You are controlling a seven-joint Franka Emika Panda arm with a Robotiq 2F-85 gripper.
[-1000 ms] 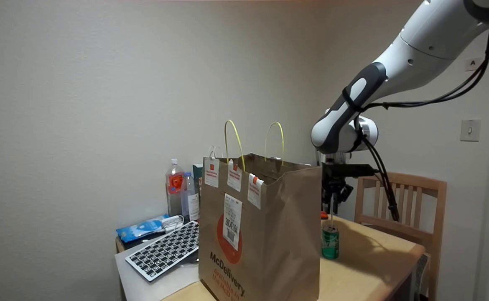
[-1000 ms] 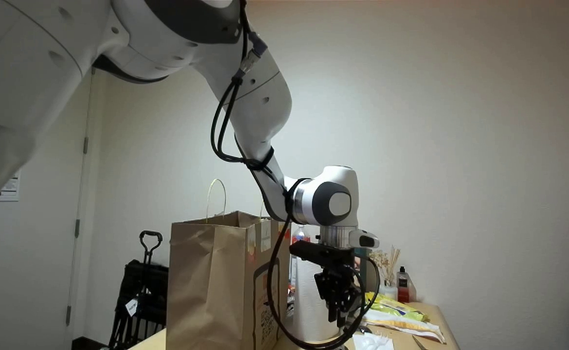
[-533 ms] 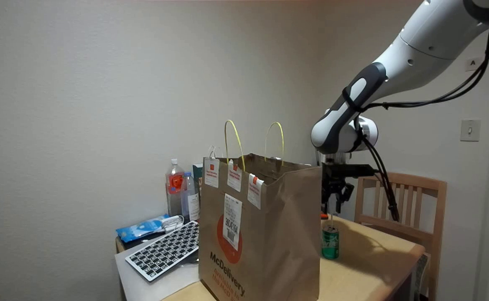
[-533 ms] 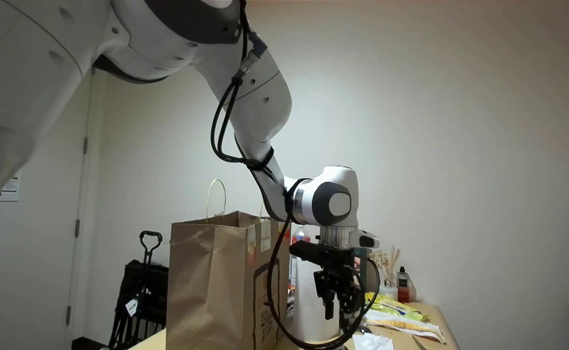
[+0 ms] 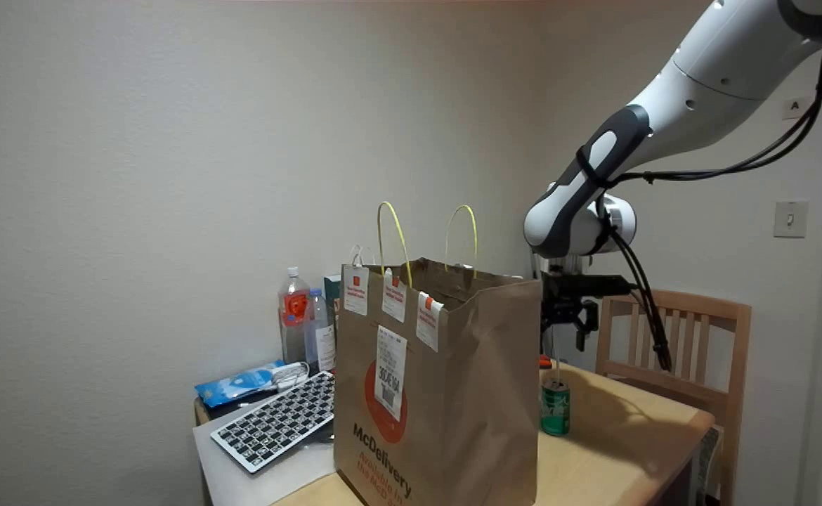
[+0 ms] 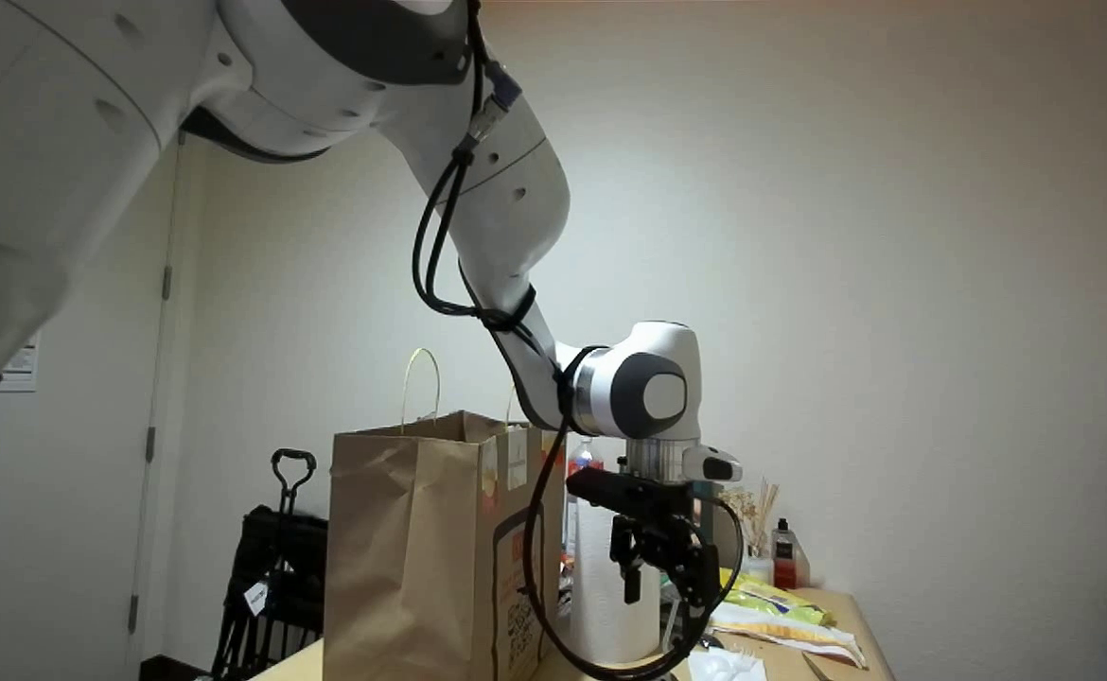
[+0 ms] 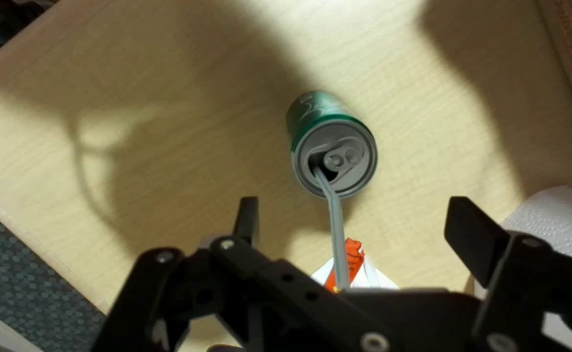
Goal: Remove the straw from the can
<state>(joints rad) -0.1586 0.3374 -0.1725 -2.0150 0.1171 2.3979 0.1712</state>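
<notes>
The straw sits in the can. The fingers are wide apart. It looks like grabbing and pulling are left.

Green can, one: stood upright on the wood-grained table, lid toward the camera, pull tab attached. Straw, one, pale: leaned from the can's mouth, slightly bent, lower end inside. Gripper, black: fingers spread wide, one to each side of the straw, apart from it. Packet, orange and white: lay partly behind the straw. Embossed white paper: showed at right. Patterned grey surface: filled the lower left.
</notes>
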